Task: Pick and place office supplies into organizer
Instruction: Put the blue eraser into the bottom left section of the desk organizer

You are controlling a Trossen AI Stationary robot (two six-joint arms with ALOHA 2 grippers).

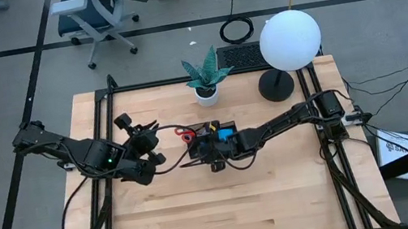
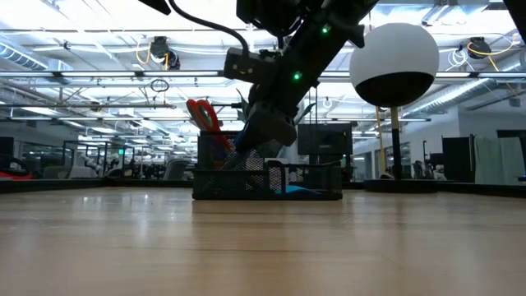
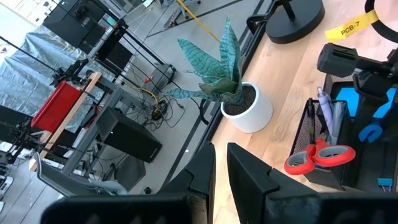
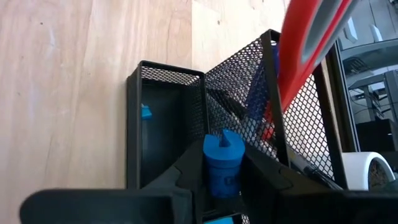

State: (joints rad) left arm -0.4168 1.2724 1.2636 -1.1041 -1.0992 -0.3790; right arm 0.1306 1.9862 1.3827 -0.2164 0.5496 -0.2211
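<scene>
Your two arms are matte black, jointed and boxy, trailing black cables, each with a small green light glowing. A yellow tag on one reads PCB-7.

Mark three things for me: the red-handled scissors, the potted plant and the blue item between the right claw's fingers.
red-handled scissors (image 3: 320, 157): left wrist view, on a red handle loop.
potted plant (image 3: 252, 112): left wrist view, on the white pot.
blue item (image 4: 222, 165): right wrist view, on its body.
</scene>
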